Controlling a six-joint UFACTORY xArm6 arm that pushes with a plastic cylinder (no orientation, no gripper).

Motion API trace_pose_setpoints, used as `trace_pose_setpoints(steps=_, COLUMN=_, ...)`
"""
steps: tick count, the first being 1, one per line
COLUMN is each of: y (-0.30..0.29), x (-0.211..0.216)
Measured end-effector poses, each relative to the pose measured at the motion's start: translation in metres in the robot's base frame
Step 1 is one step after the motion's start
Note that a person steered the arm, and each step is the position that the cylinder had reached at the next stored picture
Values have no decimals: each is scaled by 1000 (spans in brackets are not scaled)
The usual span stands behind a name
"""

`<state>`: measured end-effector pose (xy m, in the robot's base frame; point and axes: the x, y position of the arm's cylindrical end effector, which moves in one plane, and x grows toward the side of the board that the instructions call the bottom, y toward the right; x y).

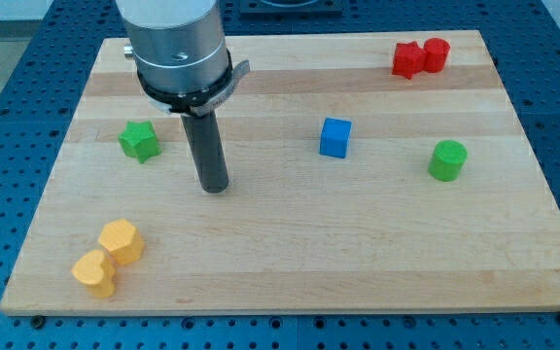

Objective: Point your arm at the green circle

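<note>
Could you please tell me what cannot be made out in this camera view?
- Arm above the metal collar: cut off by the view's top edge.
- Whether my tip touches the board: not discernible from this angle.
- Exact shapes of the two touching red blocks: too small.
- Far side of the green circle: hidden by itself.
</note>
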<state>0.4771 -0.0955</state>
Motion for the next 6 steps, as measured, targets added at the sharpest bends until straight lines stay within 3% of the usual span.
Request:
trace_pose_setpoints(steps=1, y=2, x=1)
trace_pose_setpoints(steps=4, y=187, x=-19)
trace_pose_setpoints(steps=6, y=222, x=-58)
